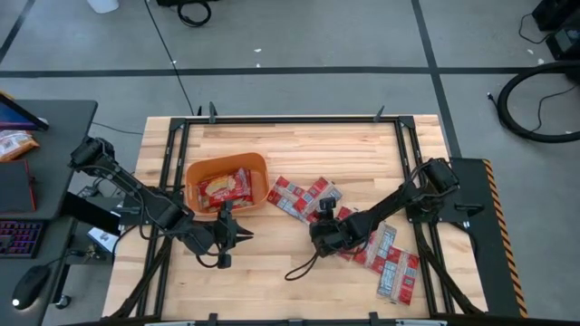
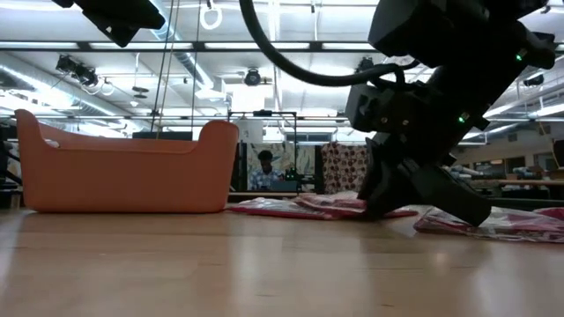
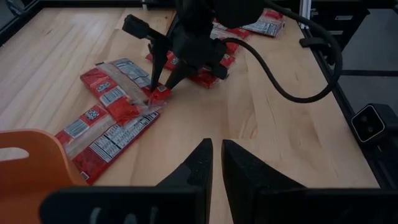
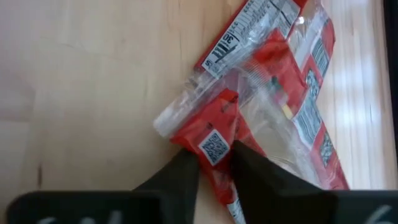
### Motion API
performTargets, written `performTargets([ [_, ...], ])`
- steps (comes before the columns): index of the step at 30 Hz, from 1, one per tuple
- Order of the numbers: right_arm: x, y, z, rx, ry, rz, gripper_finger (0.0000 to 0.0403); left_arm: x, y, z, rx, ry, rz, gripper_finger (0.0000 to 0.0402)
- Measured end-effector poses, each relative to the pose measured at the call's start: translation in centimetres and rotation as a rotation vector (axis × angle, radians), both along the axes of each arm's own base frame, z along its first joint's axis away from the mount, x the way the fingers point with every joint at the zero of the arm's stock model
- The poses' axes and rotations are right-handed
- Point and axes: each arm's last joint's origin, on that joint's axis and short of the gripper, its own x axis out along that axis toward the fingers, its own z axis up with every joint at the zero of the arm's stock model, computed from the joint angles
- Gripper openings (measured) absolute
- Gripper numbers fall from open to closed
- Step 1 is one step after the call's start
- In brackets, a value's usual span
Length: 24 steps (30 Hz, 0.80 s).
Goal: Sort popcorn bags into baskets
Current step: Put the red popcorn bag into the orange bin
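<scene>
The wooden table (image 1: 299,149) carries an orange basket (image 1: 226,186) at nine o'clock of the loose popcorn bags (image 1: 304,198). The right gripper (image 4: 214,163) slants down, fingers closing on a bag's corner (image 4: 211,140). The left gripper (image 1: 237,232) hovers by the basket, fingers closed, empty.

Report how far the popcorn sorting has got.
Done: a few popcorn bags already lie in the orange tub. Under way: the right tool is closing on the corner of a red bag on the table. Left: the other loose bags. The left tool waits shut beside the tub.
</scene>
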Motion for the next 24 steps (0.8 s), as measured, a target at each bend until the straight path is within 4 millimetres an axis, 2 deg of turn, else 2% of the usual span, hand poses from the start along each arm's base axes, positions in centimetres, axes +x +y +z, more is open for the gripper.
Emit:
performTargets([
  [4,0.0,0.1,0.0,-0.001,0.002,0.002,0.0051,0.0,0.0,0.0,0.000,0.000,0.000,0.0039],
  [9,0.0,0.9,0.5,-0.023,0.037,0.044,0.0015,0.1,0.0,0.1,0.045,-0.007,-0.027,0.0039],
  [16,1.9,2.1,4.1,-0.012,0.047,0.070,0.0012,1.8,-0.9,-1.2,0.204,-0.035,-0.058,0.0044],
  [19,2.7,2.5,5.8,0.020,0.052,0.076,0.0018,2.4,-1.2,-2.5,0.283,-0.006,-0.035,0.0068],
  [24,3.8,3.3,8.8,0.120,0.070,0.095,0.0012,3.1,-1.4,-3.9,0.357,0.017,0.017,0.0139],
])
